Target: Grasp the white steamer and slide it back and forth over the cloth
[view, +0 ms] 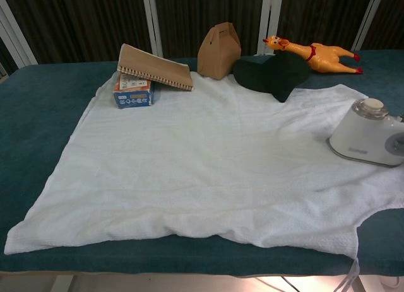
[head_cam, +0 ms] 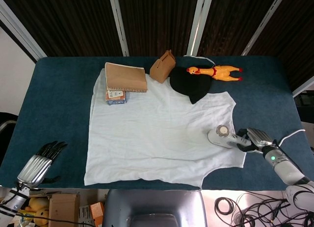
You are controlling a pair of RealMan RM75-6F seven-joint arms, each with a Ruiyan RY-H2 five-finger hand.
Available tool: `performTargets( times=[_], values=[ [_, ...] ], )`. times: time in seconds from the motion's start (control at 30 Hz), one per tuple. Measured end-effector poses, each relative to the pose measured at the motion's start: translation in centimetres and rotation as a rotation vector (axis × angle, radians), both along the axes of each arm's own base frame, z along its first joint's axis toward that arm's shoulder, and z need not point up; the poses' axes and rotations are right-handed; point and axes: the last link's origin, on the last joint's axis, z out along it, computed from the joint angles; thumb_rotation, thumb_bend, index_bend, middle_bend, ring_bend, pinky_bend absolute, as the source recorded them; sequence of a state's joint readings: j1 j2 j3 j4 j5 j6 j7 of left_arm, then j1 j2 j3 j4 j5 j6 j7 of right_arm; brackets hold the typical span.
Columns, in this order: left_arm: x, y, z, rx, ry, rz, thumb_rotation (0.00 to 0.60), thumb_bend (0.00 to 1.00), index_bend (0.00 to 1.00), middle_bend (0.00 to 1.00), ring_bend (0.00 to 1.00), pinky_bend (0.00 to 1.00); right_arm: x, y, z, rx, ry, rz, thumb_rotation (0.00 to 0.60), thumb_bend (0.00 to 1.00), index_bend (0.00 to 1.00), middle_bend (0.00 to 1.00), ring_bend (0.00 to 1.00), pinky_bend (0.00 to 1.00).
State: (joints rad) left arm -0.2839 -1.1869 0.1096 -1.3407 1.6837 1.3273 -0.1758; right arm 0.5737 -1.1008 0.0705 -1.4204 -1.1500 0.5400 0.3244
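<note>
The white steamer (head_cam: 223, 137) stands on the right part of the white cloth (head_cam: 157, 134), near its right edge. My right hand (head_cam: 254, 139) grips the steamer's handle from the right. In the chest view the steamer (view: 368, 139) shows at the right border on the cloth (view: 202, 172), and the hand is cut off there. My left hand (head_cam: 40, 163) hovers over the table's front left corner, fingers apart and holding nothing.
At the back of the blue table (head_cam: 59, 104) lie a brown notebook (head_cam: 126, 77) on a small blue box (head_cam: 116, 96), a brown paper bag (head_cam: 163, 66), a black cloth (head_cam: 190, 85) and a rubber chicken (head_cam: 214, 72). Cables (head_cam: 230, 205) lie on the floor.
</note>
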Motion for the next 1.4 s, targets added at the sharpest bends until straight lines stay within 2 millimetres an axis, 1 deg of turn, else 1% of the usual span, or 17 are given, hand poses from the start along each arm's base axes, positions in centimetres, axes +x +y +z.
performTargets(
  times=[0.17, 0.3, 0.33, 0.43, 0.53, 0.63, 0.77, 0.9, 1.03, 1.13, 1.27, 1.4],
  values=[
    [-0.1, 0.0, 0.2, 0.004, 0.001, 0.006, 0.600, 0.01, 0.05, 0.08, 0.02, 0.11, -0.1, -0.2, -0.8, -0.003, -0.017, -0.014, 0.600, 0.49, 0.61, 0.53, 0.54, 0.63],
    [-0.2, 0.0, 0.3, 0.006, 0.000, 0.011, 0.600, 0.01, 0.05, 0.08, 0.02, 0.11, -0.3, -0.2, -1.3, -0.011, -0.027, -0.021, 0.600, 0.55, 0.72, 0.64, 0.64, 0.73],
    [-0.3, 0.0, 0.3, 0.007, 0.000, 0.012, 0.600, 0.01, 0.05, 0.08, 0.02, 0.11, -0.3, -0.2, -1.4, -0.015, -0.030, -0.023, 0.600, 0.57, 0.76, 0.69, 0.69, 0.77],
    [-0.4, -0.1, 0.4, 0.008, 0.002, 0.015, 0.600, 0.02, 0.05, 0.08, 0.02, 0.11, -0.5, -0.2, -1.8, -0.040, -0.045, -0.028, 0.600, 0.61, 0.86, 0.78, 0.78, 0.85],
    [-0.5, -0.1, 0.5, 0.011, 0.003, 0.017, 0.600, 0.02, 0.05, 0.08, 0.02, 0.11, -0.5, -0.4, -2.0, -0.076, -0.064, -0.028, 0.600, 0.66, 0.99, 0.90, 0.90, 0.97],
    [-0.5, -0.1, 0.6, 0.015, 0.002, 0.019, 0.600, 0.02, 0.05, 0.08, 0.02, 0.11, -0.4, -0.6, -2.1, -0.126, -0.094, -0.020, 0.600, 0.73, 1.00, 0.97, 0.97, 1.00],
    [-0.5, -0.2, 0.6, 0.018, 0.000, 0.019, 0.600, 0.02, 0.05, 0.08, 0.02, 0.11, 0.3, -0.9, -2.1, -0.199, -0.159, 0.012, 0.600, 0.79, 1.00, 1.00, 1.00, 1.00],
    [-0.7, -0.1, 0.6, 0.020, -0.001, 0.026, 0.600, 0.02, 0.05, 0.08, 0.02, 0.11, 1.6, -1.5, -2.1, -0.243, -0.213, 0.077, 0.600, 0.81, 1.00, 1.00, 1.00, 1.00],
    [-0.8, 0.0, 0.5, 0.018, -0.005, 0.030, 0.600, 0.02, 0.05, 0.08, 0.02, 0.11, 3.1, -2.4, -2.6, -0.241, -0.239, 0.122, 0.600, 0.81, 1.00, 1.00, 1.00, 1.00],
    [-0.8, 0.0, 0.4, 0.018, -0.005, 0.028, 0.600, 0.02, 0.05, 0.08, 0.02, 0.11, 4.0, -3.3, -3.6, -0.216, -0.210, 0.148, 0.600, 0.81, 1.00, 1.00, 1.00, 1.00],
    [-0.9, -0.1, 0.5, 0.027, -0.005, 0.024, 0.600, 0.02, 0.05, 0.08, 0.02, 0.11, 5.3, -4.6, -5.6, -0.168, -0.149, 0.172, 0.600, 0.81, 1.00, 1.00, 1.00, 1.00],
    [-1.0, -0.1, 0.9, 0.039, -0.005, 0.027, 0.600, 0.02, 0.05, 0.08, 0.02, 0.11, 6.5, -5.2, -7.8, -0.133, -0.119, 0.182, 0.600, 0.81, 1.00, 1.00, 1.00, 1.00]
  ],
)
